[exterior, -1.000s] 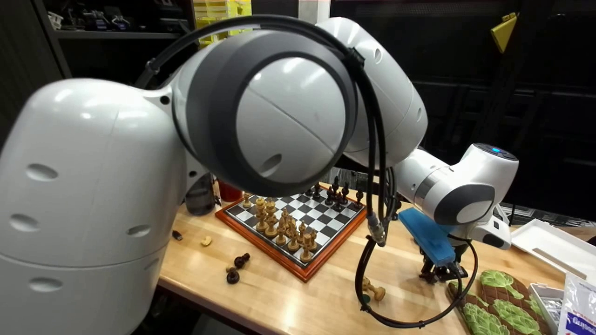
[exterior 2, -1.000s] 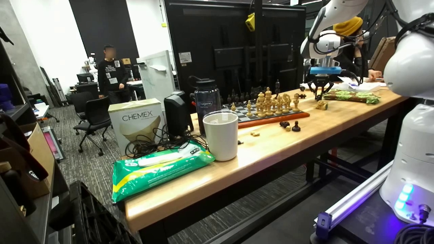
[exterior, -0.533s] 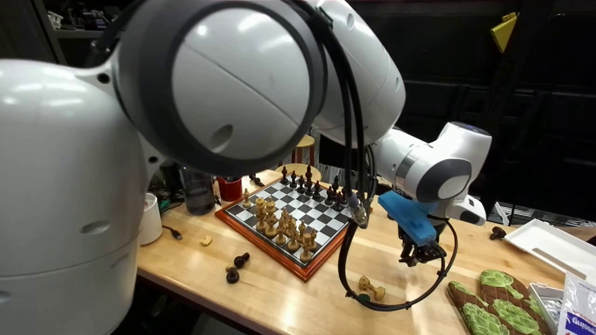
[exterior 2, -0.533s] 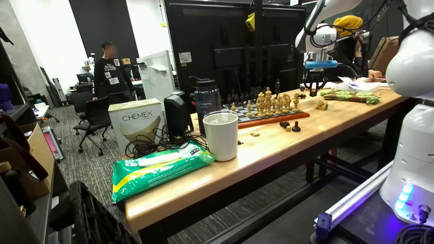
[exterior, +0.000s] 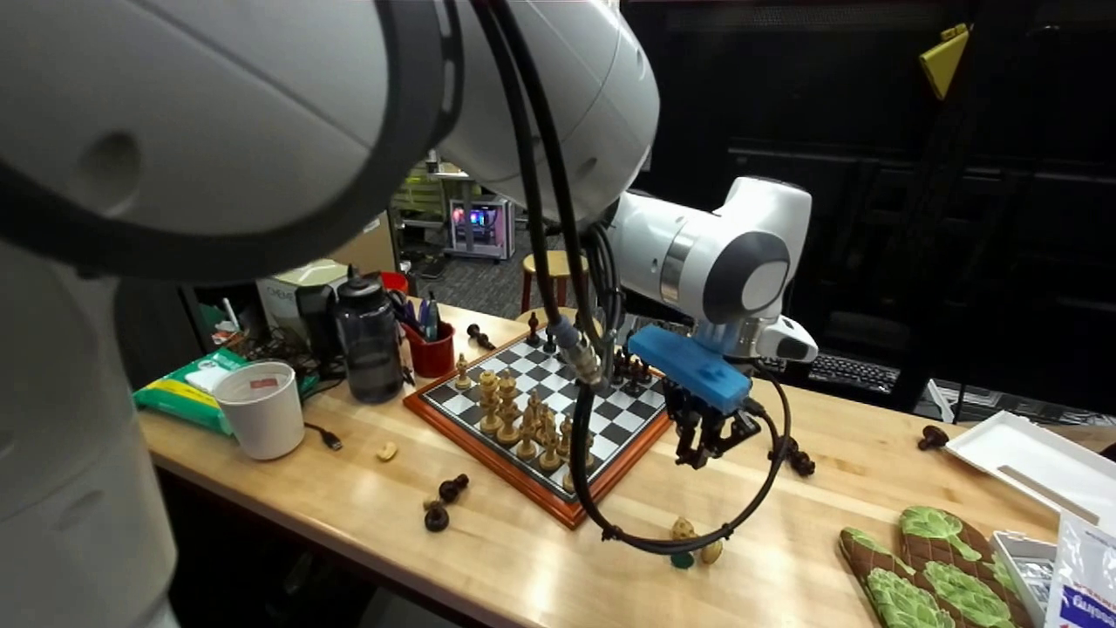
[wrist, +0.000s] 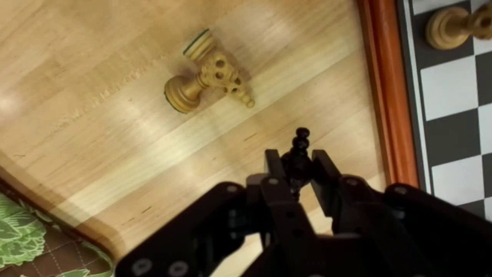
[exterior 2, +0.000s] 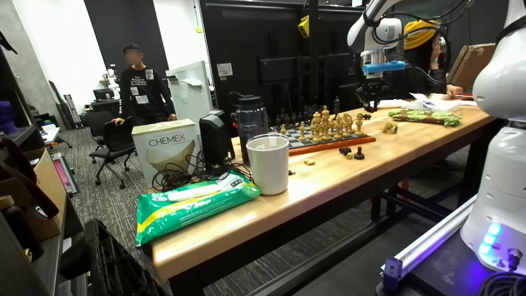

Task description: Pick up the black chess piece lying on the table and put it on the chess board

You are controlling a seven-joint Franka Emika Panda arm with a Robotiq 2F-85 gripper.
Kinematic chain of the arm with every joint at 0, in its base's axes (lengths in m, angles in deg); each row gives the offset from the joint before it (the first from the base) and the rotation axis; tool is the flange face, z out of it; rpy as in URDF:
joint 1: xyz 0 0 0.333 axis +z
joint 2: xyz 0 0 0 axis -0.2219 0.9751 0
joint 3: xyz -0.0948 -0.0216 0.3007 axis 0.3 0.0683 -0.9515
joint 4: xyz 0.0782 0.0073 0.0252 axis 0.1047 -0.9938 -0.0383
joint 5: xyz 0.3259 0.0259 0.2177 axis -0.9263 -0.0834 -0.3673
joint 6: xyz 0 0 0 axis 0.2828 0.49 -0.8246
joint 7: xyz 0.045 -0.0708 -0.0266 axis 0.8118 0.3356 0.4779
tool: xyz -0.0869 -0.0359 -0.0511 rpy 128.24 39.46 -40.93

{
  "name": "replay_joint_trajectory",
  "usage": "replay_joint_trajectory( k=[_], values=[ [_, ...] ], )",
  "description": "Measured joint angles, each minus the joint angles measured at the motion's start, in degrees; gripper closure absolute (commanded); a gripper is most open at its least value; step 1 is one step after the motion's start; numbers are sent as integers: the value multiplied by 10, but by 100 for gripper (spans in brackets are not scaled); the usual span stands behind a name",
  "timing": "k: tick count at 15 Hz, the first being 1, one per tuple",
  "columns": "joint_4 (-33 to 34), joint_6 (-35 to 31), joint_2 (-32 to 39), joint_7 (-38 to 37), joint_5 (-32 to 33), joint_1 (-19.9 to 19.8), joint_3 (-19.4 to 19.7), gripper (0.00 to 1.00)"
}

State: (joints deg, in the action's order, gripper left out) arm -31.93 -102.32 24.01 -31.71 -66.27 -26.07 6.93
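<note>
My gripper is shut on a black chess piece, whose knobbed top sticks out past the fingertips in the wrist view. In an exterior view the gripper hangs above the table, just beside the chess board. The gripper also shows there beyond the board's near corner, where the held piece is too dark to make out. The board's red-brown frame runs down the right of the wrist view. Pale pieces stand on its near side and dark pieces on its far side, partly hidden by cables.
Two pale pieces lie on the table beside the board. Dark pieces lie near the front edge and behind the gripper. A leafy pot holder, white tray, white cup and bottle stand around.
My gripper has risen from the table and moved towards the board with the black piece. The arm has swung, uncovering the cup, the bottle and dark pieces lying behind the gripper.
</note>
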Motion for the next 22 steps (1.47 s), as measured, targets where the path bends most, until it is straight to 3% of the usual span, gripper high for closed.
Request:
replay_joint_trajectory(
  k=[6, 12, 17, 22],
  values=[
    [-13, 40, -31, 78, 30, 4, -11, 94],
    [-13, 38, -31, 140, 24, 3, -11, 94],
    [-9, -2, -12, 125, -51, -7, -5, 94],
    [-8, -90, 23, 32, -74, -19, 4, 94]
  ],
)
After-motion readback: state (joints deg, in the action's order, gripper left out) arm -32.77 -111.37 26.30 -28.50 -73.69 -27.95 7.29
